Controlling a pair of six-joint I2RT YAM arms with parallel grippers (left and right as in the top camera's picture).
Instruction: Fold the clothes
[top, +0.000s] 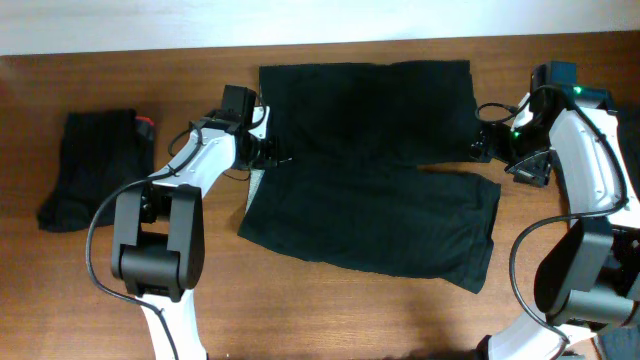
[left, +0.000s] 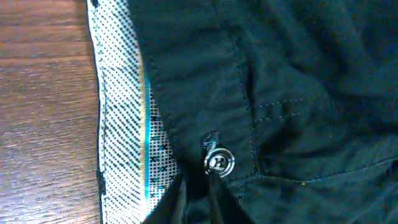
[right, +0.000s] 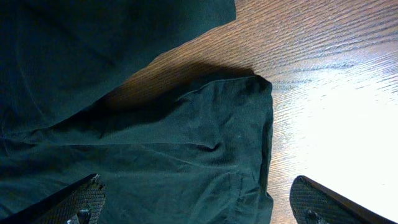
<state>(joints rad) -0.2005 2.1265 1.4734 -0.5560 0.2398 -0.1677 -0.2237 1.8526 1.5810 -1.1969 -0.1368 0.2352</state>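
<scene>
Inspection of the wooden table (top: 350, 320) finds two dark garments. The black shorts (top: 370, 170) lie spread flat across the middle of the table, waistband to the left and both legs running right; the far leg lies close to the far edge, and the near leg fans out wider toward the near side. A second dark garment (top: 90, 165) lies bundled at far left, well apart from the shorts, with a small red tag (top: 146, 122) showing at its far right corner. The left gripper (top: 268, 150) sits at the left edge of the shorts, on the waistband. Its wrist view shows the pale dotted waistband lining (left: 124, 124) turned outward beside the wood, and a metal button (left: 219, 162) just ahead of the fingertips (left: 217, 196); the jaws stand close together, pinched on the waistband cloth just below the button. The right gripper (top: 478, 143) is at the right end of the far leg, near the split between the two legs. Its wrist view shows its fingers (right: 81, 196) spread wide at either side of the picture; the jaws are fully apart and grip nothing. A hem corner (right: 249, 124) lies on the wood between them; bare table (right: 323, 74) shows to the right of it.
</scene>
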